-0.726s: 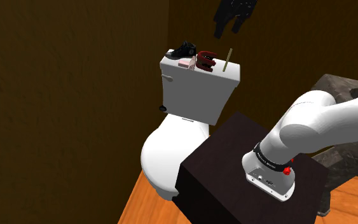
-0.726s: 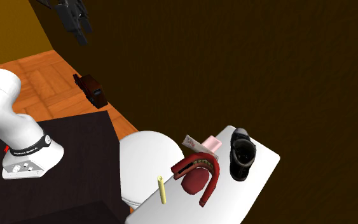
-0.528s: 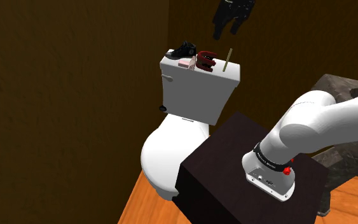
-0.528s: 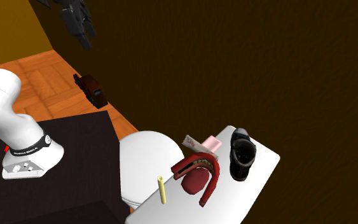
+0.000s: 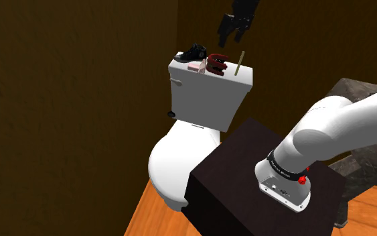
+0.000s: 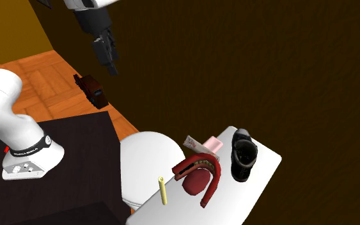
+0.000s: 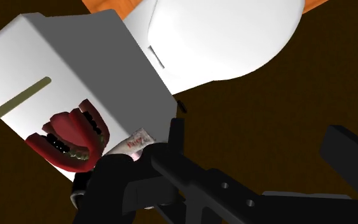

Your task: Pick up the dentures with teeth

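Observation:
The dentures [image 5: 215, 65] are dark red gums with rows of small teeth, lying on the white toilet tank lid [image 5: 237, 79]. They also show in the second exterior view [image 6: 199, 176] and the wrist view [image 7: 75, 137]. On the lid they lie between a yellow stick [image 6: 163, 190] and a black shoe [image 6: 243, 155]. My black gripper [image 5: 228, 29] hangs in the air well above the lid, fingers apart and holding nothing. In the second exterior view the gripper [image 6: 112, 64] is high and far from the tank. The wrist view has the gripper [image 7: 260, 137] open, off to the side of the dentures.
A pink packet [image 6: 213, 146] lies beside the dentures near the shoe. The white toilet bowl [image 5: 173, 161] sits below the tank, next to the dark stand [image 5: 240, 167]. A small dark red object [image 6: 92, 91] lies on the wooden floor. Dark walls close in behind the tank.
The gripper has dropped lower and swung nearer the toilet tank, with the wrist now showing. The things on the lid have not moved.

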Robot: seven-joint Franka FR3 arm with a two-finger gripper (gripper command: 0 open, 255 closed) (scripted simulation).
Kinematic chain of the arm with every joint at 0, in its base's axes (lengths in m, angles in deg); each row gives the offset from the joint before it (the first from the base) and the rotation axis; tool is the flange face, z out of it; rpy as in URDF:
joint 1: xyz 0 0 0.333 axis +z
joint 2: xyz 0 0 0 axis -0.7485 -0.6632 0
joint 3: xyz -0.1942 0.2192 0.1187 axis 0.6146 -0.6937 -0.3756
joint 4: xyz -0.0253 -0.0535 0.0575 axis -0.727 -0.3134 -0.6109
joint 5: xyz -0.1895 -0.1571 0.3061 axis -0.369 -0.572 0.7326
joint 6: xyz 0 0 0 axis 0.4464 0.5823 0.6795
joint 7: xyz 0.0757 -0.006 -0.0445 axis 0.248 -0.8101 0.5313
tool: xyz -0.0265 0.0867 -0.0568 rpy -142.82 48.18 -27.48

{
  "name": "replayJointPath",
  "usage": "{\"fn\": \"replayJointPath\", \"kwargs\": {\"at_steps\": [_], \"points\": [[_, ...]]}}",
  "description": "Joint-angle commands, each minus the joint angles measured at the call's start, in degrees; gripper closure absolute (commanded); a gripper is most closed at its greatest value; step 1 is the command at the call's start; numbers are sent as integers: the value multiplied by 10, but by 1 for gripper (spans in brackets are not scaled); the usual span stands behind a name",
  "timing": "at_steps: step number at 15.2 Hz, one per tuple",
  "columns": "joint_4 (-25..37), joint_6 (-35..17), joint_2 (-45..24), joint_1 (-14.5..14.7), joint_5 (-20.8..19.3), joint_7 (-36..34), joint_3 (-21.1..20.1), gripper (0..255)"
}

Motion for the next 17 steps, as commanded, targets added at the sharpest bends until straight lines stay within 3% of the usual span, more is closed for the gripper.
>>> {"fn": "replayJointPath", "kwargs": {"at_steps": [1, 9, 17], "points": [[-1, -29, -28, -5, -5, 18, 16, 0], [35, -129, -166, -18, -5, 94, 77, 0], [118, -199, -328, -30, 37, 183, 127, 0]]}}
